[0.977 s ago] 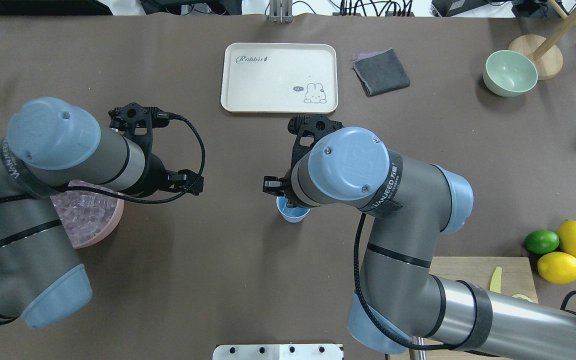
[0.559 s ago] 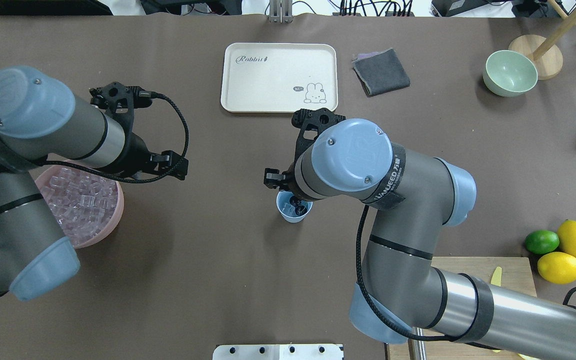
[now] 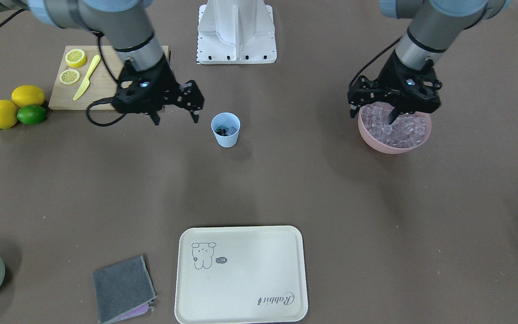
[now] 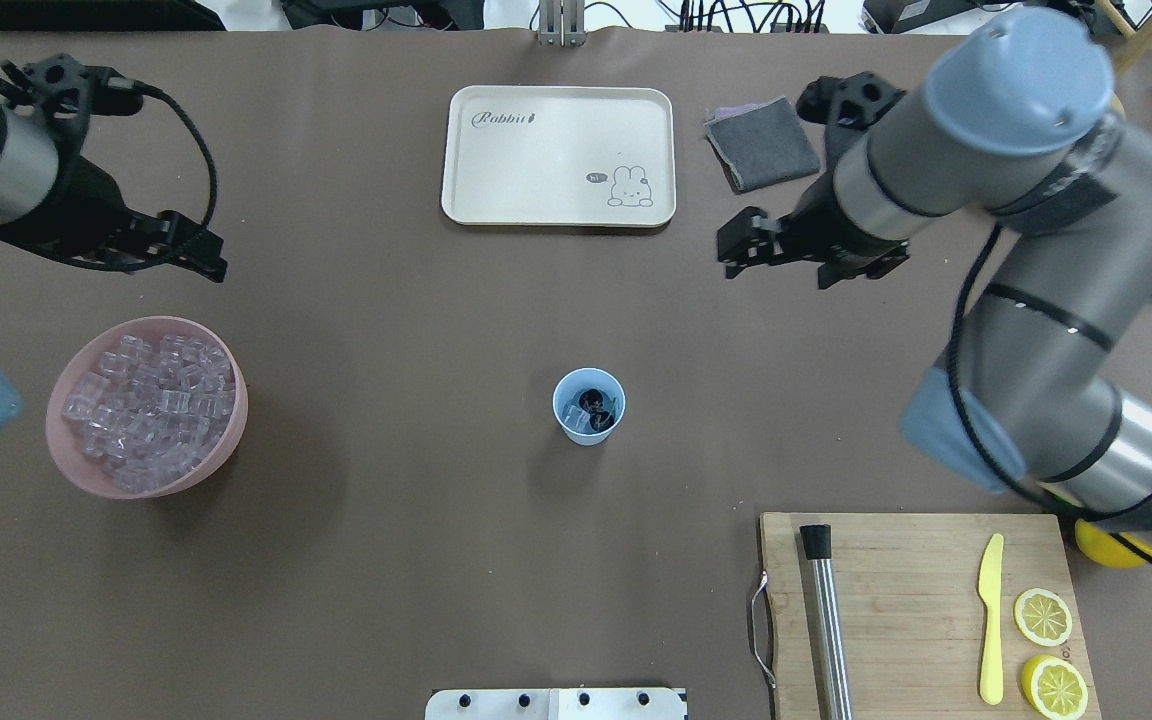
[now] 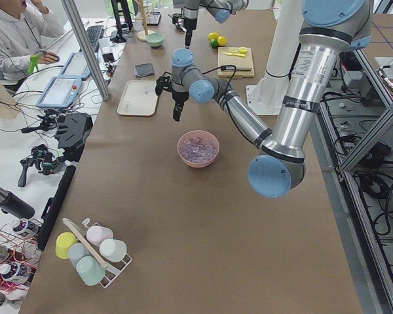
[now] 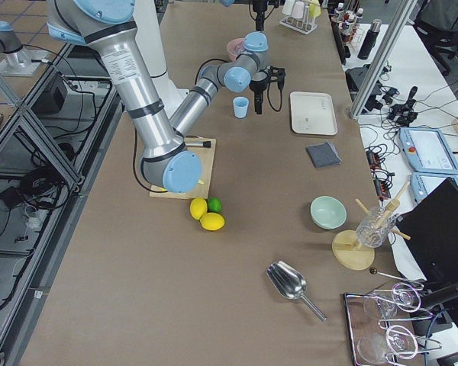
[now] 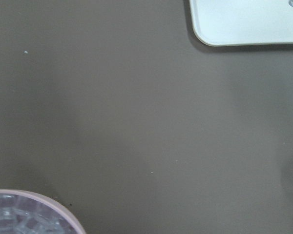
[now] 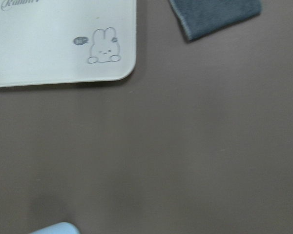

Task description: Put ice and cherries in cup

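Observation:
The light-blue cup stands upright at the table's middle, also in the front view. Dark cherries with a bit of green and a clear ice cube lie inside it. The pink bowl at the left holds several more ice cubes. My right gripper is open, empty and raised, beyond and to the right of the cup; the front view shows its spread fingers. My left gripper is raised near the bowl's far side and looks open and empty.
A cream rabbit tray and a grey cloth lie at the far side. A cutting board with a yellow knife, lemon slices and a metal bar sits at the near right. Lemons and a lime lie beside it.
Both arms have risen and swung outward. My right gripper has left the cup, where the cherries now lie. My left arm has moved off the pink bowl, which now shows whole.

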`<state>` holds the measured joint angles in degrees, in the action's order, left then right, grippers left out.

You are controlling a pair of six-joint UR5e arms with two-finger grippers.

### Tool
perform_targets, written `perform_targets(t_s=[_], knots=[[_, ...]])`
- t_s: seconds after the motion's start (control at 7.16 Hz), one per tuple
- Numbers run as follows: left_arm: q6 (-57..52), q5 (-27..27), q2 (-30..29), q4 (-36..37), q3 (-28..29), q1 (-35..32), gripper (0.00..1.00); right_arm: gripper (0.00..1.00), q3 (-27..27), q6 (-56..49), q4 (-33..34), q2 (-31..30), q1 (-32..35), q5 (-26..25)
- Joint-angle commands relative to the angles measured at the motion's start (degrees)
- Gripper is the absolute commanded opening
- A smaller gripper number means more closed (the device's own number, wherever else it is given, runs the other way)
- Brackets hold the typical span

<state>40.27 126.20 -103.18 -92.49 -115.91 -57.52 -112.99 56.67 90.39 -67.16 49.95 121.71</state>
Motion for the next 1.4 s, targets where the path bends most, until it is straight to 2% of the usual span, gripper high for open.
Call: perform_targets(t_s=[0.0,0.28,0.42,0.56,0.84,1.26], knots=[[-20.7,7.9,11.2,-0.1,1.6,-13.4,0.96,1.00,1.3,-30.2,0.1,-13.3,16.5,9.8],[-36.2,8.4,18.3,0.0,5.1,-21.0,0.96,1.00,9.4,-52.3,0.1,-18.3,27.3,11.3],[-41.6,8.4,20.6,0.0,7.0,-25.0,0.97,1.00,13.5,-61.0,0.1,-19.4,31.9,13.1],[-42.8,7.4,22.2,0.0,9.5,-28.0,0.97,1.00,15.2,-67.0,0.1,-21.4,36.1,12.8],[-45.5,7.3,25.3,-0.2,10.2,-33.1,0.97,1.00,16.0,-72.0,0.1,-24.9,40.8,12.9],[-45.5,7.2,25.3,-1.2,10.2,-34.3,0.98,1.00,15.0,-72.4,-0.4,-26.9,41.6,12.8]])
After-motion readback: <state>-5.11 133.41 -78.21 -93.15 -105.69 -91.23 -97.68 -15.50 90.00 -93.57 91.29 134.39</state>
